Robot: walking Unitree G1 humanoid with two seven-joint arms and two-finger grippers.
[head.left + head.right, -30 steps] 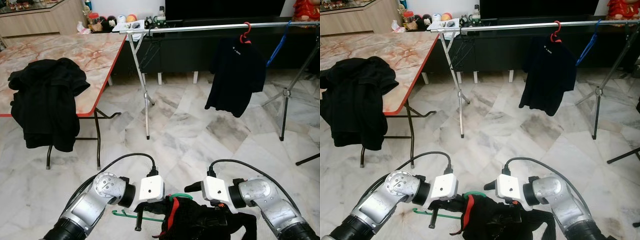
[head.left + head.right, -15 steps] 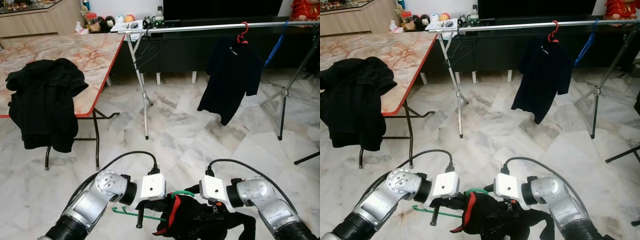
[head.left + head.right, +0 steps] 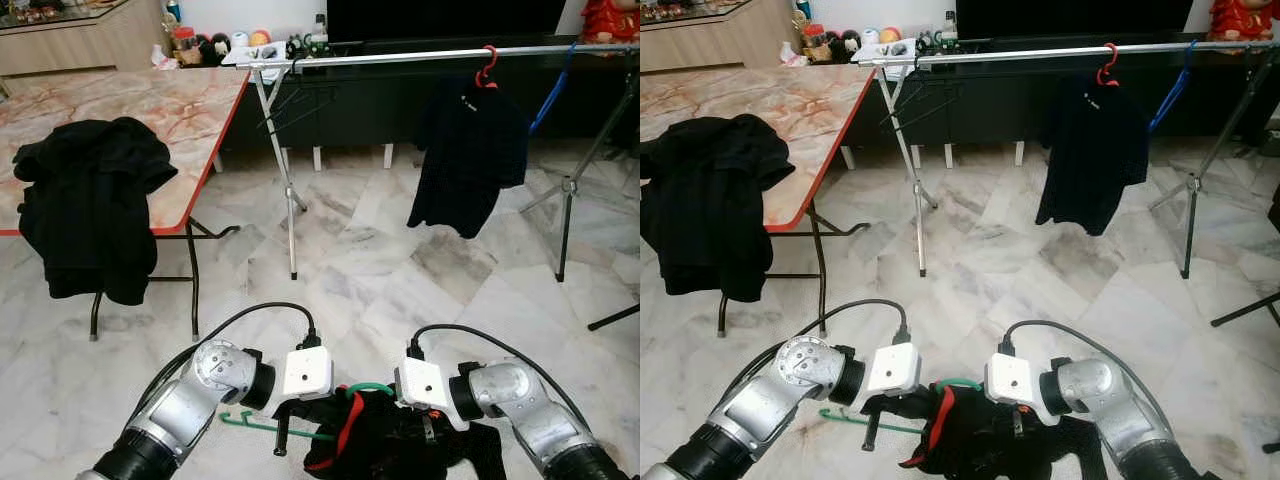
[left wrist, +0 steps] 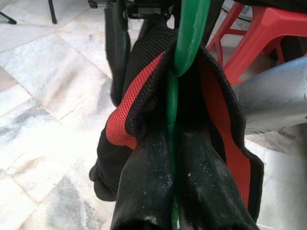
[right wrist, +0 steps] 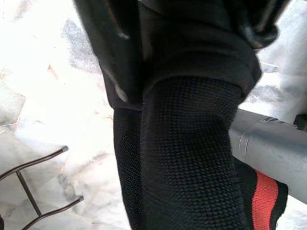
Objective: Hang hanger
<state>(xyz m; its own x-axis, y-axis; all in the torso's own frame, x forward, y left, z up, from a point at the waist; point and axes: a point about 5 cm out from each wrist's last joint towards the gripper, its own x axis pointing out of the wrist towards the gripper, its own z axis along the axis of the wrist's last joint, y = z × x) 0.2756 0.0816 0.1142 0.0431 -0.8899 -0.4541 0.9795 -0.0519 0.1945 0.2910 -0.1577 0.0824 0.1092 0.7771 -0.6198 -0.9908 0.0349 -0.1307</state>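
A green hanger (image 3: 262, 424) sits low in front of me with its hook (image 3: 370, 388) poking up through the collar of a black garment with red trim (image 3: 390, 448). My left gripper (image 3: 300, 412) is shut on the hanger's neck, and in the left wrist view its two black fingers (image 4: 144, 187) pinch the green shaft (image 4: 189, 33) inside the collar. My right gripper (image 3: 424, 430) is shut on the black knit cloth (image 5: 192, 143) just beside it. The silver clothes rail (image 3: 400, 56) spans the far side of the room.
A black shirt (image 3: 470, 150) hangs on a red hanger (image 3: 488, 66) on the rail, with a blue hanger (image 3: 548, 100) further right. The rail's legs (image 3: 285, 190) stand on the marble floor. On my left is a folding table (image 3: 150, 100) with black clothes (image 3: 90, 200) draped over its edge.
Both grippers have drawn a little closer together, still holding the hanger and garment. The black shirt on the rail sways. The camera has shifted slightly.
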